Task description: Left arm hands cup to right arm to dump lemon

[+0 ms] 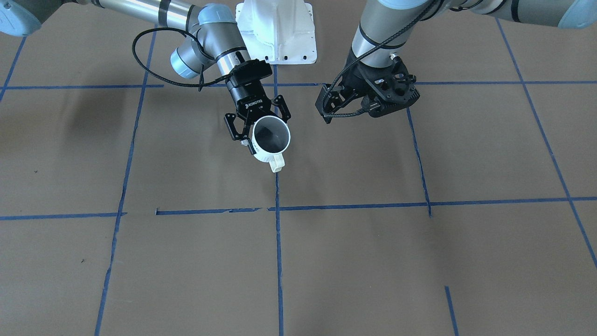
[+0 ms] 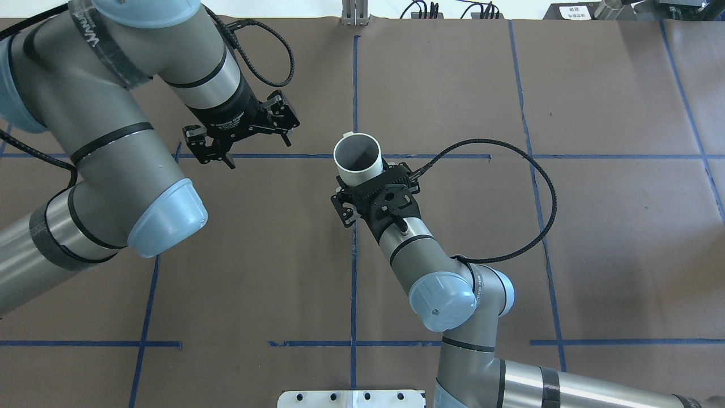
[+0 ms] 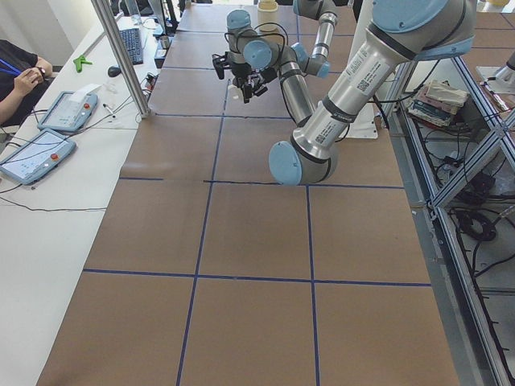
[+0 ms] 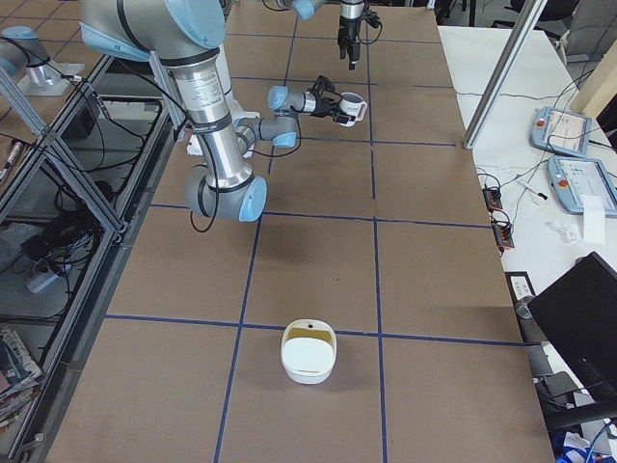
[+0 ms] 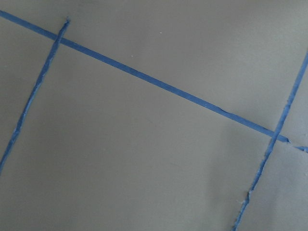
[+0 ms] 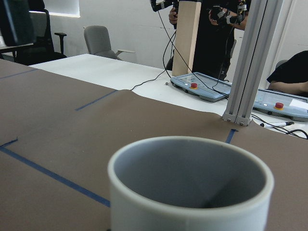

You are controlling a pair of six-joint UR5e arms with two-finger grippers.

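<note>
Cup (image 1: 271, 136) white outside, grey inside

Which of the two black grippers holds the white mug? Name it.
The slim black ROBOTIQ-printed right gripper clamps the white mug; the wide bulky black left gripper hangs open and empty, apart from it.

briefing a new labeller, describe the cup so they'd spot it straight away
On the brown table with blue tape lines, find the right arm's slim hand printed ROBOTIQ. The cup is the small white mug clamped in it, tilted, grey inside, with a cream loop handle; the bulkier left hand nearby holds nothing.
</note>
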